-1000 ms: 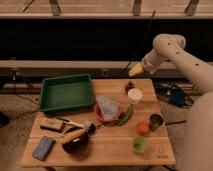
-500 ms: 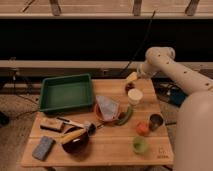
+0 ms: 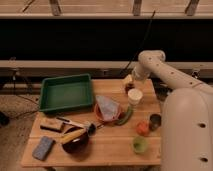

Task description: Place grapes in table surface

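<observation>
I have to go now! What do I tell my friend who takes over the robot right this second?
The gripper is open and looks empty. It is low over the far right of the table surface, right above the grapes.
The grapes are a small dark cluster lying just behind the white cup.
Done: the arm is at the grapes.
Left: grab them, lift, and set them on a bare bit of the table surface.

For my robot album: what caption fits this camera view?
Robot hand low at the far edge of the table, right by the dark grapes behind the white cup.
</observation>
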`<state>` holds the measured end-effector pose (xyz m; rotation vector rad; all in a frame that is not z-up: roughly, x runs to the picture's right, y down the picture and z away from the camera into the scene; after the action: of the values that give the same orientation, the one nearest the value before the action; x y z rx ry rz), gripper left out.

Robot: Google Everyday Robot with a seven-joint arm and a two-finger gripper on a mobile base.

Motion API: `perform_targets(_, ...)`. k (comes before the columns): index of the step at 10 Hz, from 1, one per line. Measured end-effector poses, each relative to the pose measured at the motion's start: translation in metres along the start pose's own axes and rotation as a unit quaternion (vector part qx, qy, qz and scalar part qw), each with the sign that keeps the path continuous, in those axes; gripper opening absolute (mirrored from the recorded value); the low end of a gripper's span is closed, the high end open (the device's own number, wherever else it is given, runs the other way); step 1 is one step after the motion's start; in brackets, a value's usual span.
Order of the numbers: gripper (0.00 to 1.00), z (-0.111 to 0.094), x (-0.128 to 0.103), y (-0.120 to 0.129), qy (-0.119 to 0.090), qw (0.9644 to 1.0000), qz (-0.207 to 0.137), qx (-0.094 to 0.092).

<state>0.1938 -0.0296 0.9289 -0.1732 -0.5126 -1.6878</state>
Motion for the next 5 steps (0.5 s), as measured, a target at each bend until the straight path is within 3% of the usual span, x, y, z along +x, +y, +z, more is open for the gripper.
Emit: perform_targets(5,0.80,0.027,0.006,0.013,-0.031,0.9990,0.013,-0.028)
